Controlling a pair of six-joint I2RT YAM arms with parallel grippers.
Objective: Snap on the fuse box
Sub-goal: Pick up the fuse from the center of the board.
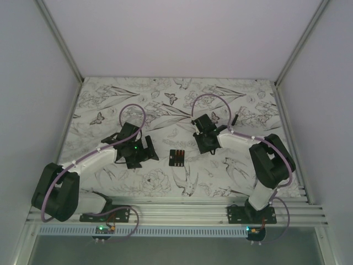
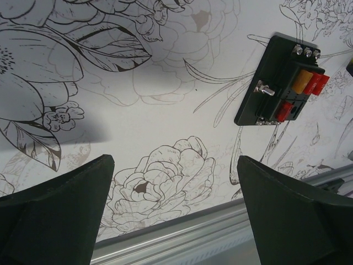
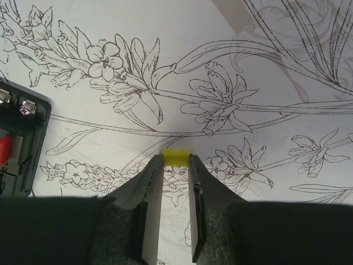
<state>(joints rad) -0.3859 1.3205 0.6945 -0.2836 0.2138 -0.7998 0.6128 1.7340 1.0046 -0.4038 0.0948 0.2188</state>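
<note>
One fuse box (image 1: pixel 176 158) flat on floral surface (image 1: pixel 138 185), between both arms, red and orange fuses (image 2: pixel 308 83) showing. We judge step in hand: seat small yellow fuse (image 3: pixel 176 156). Do it well: line fuse square over free slot, keep it upright, press straight down, no twist; steady box with other arm if it slides. Right gripper (image 3: pixel 176 165) low over surface, box just left of it, jaws narrow, pinching yellow fuse at tips. Left gripper (image 2: pixel 175 165) angled down, near box, jaws wide, holding nothing.
</note>
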